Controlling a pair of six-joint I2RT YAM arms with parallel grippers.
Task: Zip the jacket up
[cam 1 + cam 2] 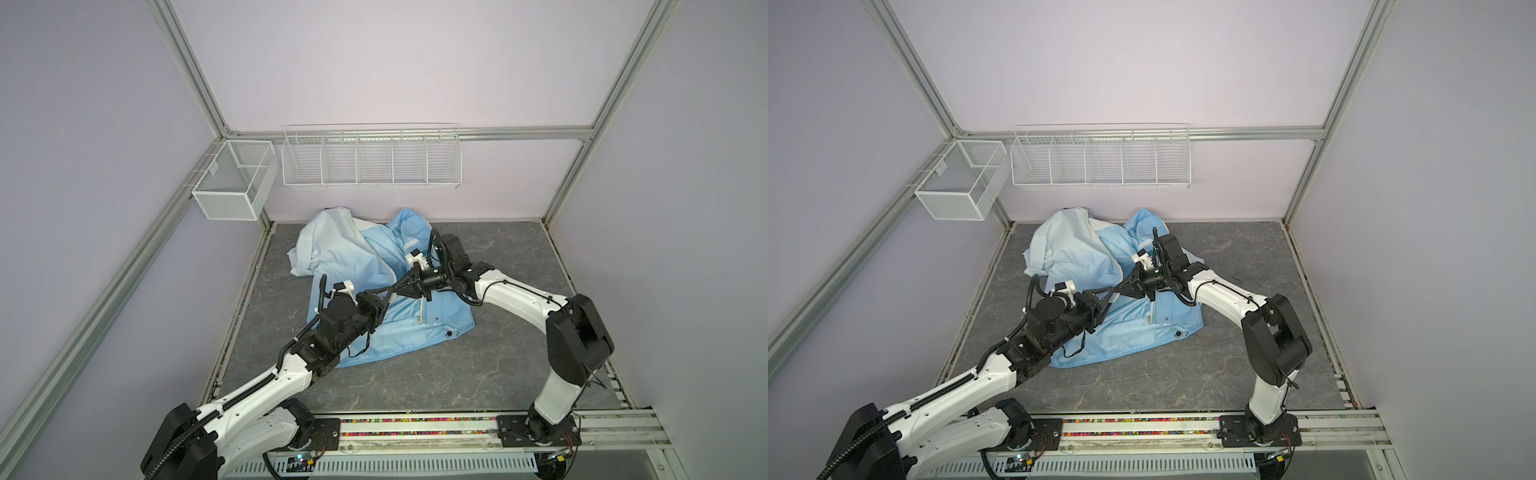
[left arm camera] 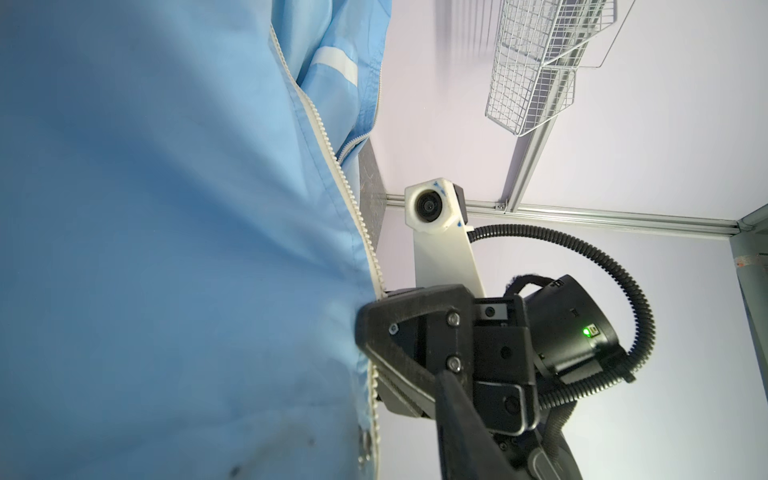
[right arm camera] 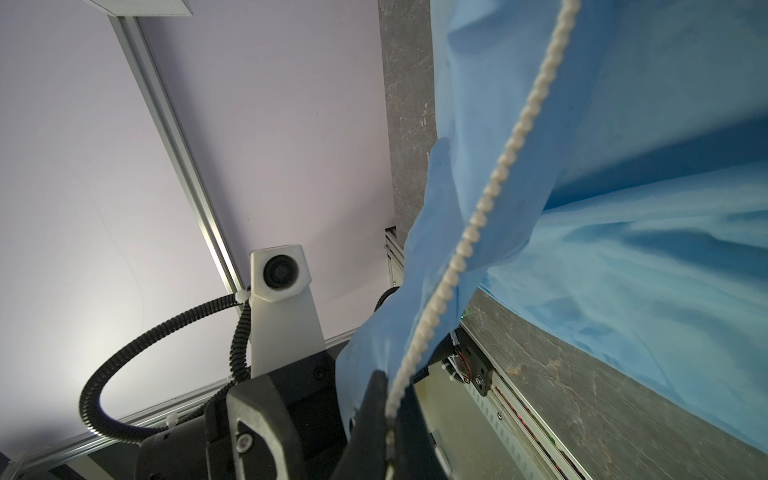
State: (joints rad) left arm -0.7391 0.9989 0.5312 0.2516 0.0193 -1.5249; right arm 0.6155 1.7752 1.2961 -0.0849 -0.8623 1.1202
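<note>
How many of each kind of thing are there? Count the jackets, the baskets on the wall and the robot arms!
jacket: 1
wire baskets: 2
robot arms: 2
Total: 5

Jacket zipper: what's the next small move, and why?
Probably close the left tool on the zipper edge, right beside the right tool. The right tool is shut on that toothed edge and holds it off the table. The left tool's tips sit against it, with no clear grip yet. The jacket front is not zipped yet.
</note>
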